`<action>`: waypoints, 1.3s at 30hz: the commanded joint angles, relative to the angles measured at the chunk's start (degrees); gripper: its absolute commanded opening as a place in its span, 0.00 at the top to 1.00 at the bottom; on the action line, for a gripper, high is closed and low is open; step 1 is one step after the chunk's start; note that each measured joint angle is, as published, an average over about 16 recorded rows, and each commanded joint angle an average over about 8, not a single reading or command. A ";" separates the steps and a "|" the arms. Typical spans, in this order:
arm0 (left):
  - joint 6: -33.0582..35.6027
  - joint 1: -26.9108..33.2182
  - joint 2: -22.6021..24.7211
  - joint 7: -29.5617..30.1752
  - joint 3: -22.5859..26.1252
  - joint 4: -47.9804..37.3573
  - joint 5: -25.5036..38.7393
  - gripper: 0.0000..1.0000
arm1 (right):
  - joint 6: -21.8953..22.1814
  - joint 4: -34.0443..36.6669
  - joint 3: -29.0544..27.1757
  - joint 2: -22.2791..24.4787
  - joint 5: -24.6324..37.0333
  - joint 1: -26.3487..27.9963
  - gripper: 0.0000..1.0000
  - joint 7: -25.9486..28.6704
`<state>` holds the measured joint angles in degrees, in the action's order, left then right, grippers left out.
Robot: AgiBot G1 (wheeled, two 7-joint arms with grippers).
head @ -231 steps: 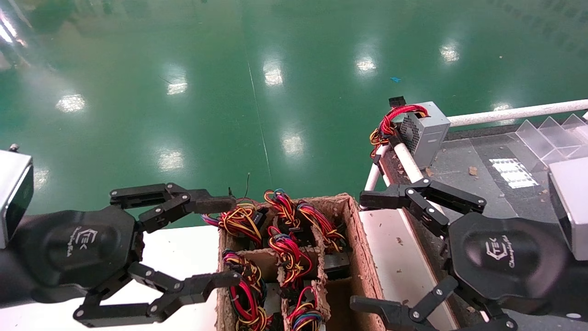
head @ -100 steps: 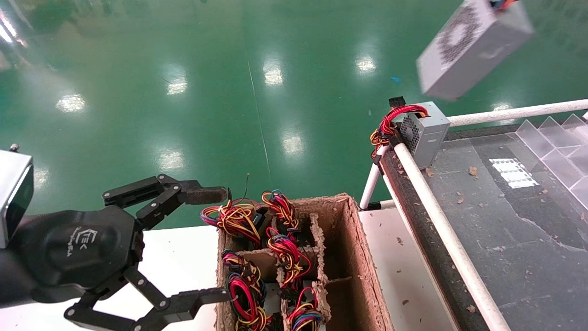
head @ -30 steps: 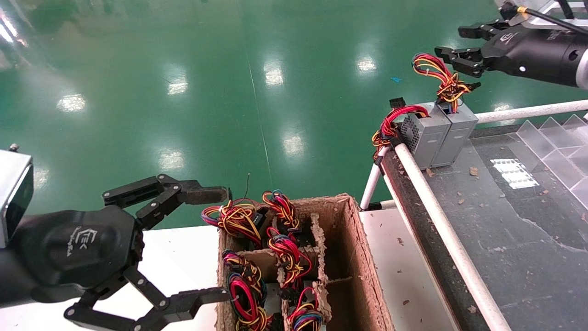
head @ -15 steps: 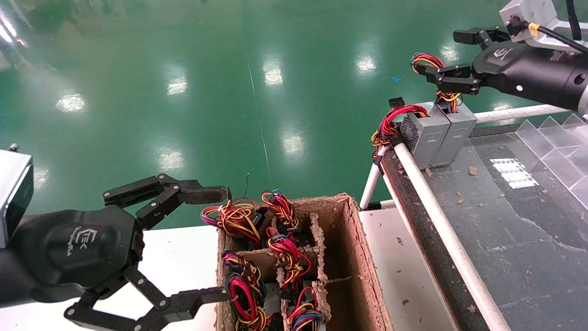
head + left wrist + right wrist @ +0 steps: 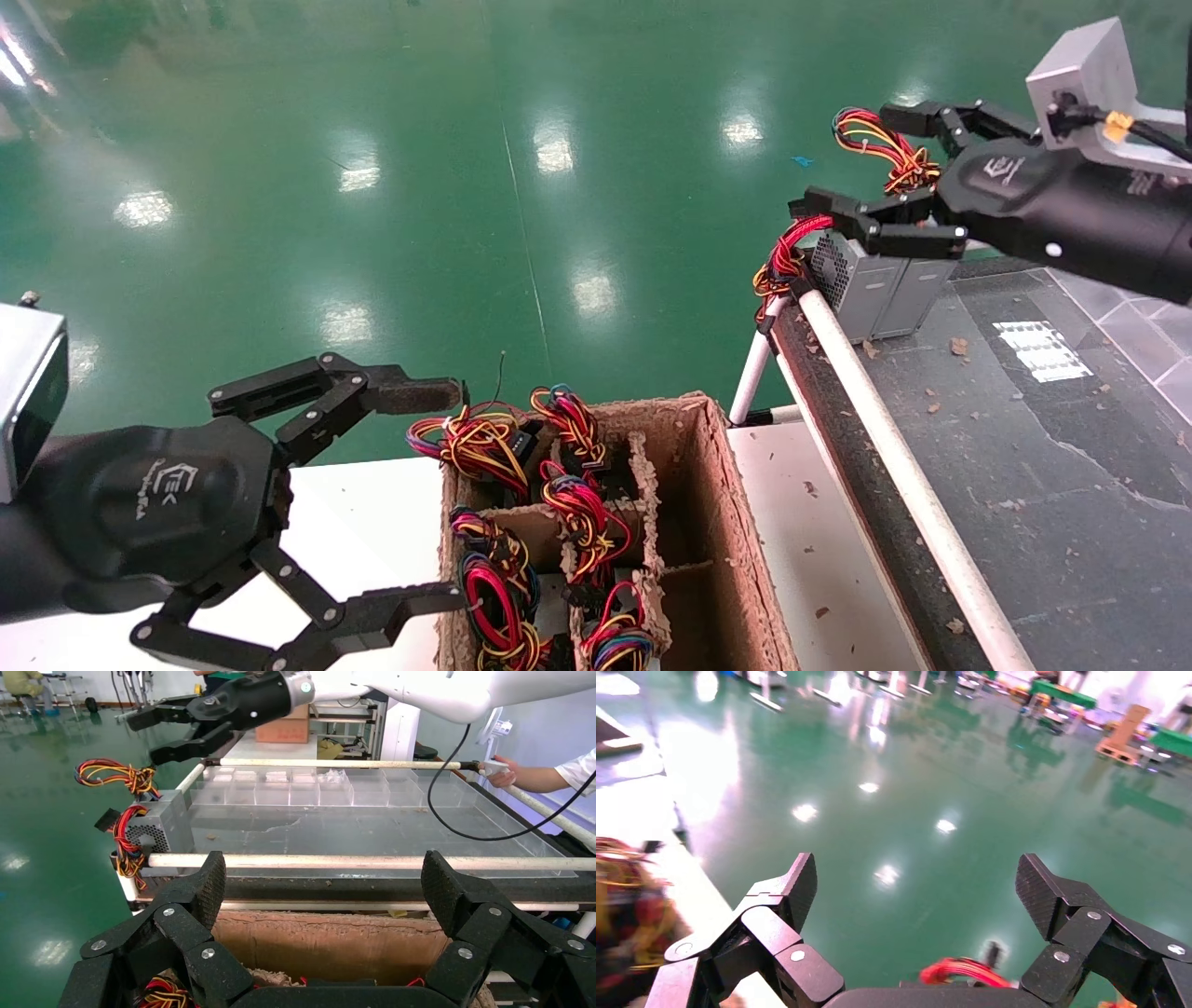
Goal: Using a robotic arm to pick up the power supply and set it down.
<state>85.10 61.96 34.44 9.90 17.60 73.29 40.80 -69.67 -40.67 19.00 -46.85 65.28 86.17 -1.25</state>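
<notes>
Here the right gripper [image 5: 861, 158] hangs at about two o'clock in the head view, jaws spread wide and holding nothing, its black body bearing a white logo and a silver camera block [image 5: 1090, 79] riding on top. Its lower finger crosses in front of the top of the power supply [image 5: 922, 284], a smooth-sided grey box standing upright at the far corner of the dark conveyor table [image 5: 1043, 447]. The supply's looped red, yellow and orange wires [image 5: 875, 144] rise between the two open fingers; whether any finger touches them cannot be told. Just beside the supply, toward nine o'clock and touching it, stands a like grey box with a perforated grille face [image 5: 852, 280], its mostly red wire bundle [image 5: 787, 252] draping over the white rail [image 5: 894, 466] at the table's edge.

The left gripper [image 5: 410, 494] is parked at about eight o'clock, also wide open and empty, its fingers on either side of the far left corner of a cardboard box [image 5: 736, 522] with dividers. Several units with coloured wire bundles [image 5: 577, 494] fill the box's compartments; the compartment toward three o'clock looks bare.

In the left wrist view the right gripper [image 5: 158, 734] appears farther off, open above the two boxes.
</notes>
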 commanded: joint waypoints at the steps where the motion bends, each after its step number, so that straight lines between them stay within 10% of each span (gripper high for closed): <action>1: 0.00 0.00 0.00 0.00 0.00 0.00 0.00 0.00 | -1.05 -2.17 -0.20 0.78 -1.54 -1.62 0.00 0.79; 39: -0.06 0.00 -0.04 -0.04 0.07 -0.02 -0.07 0.00 | -16.84 -34.64 -3.17 12.46 -24.79 -25.94 0.00 12.36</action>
<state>85.05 61.96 34.40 9.86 17.67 73.28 40.73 -86.38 -75.05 15.87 -34.49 40.71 60.45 11.06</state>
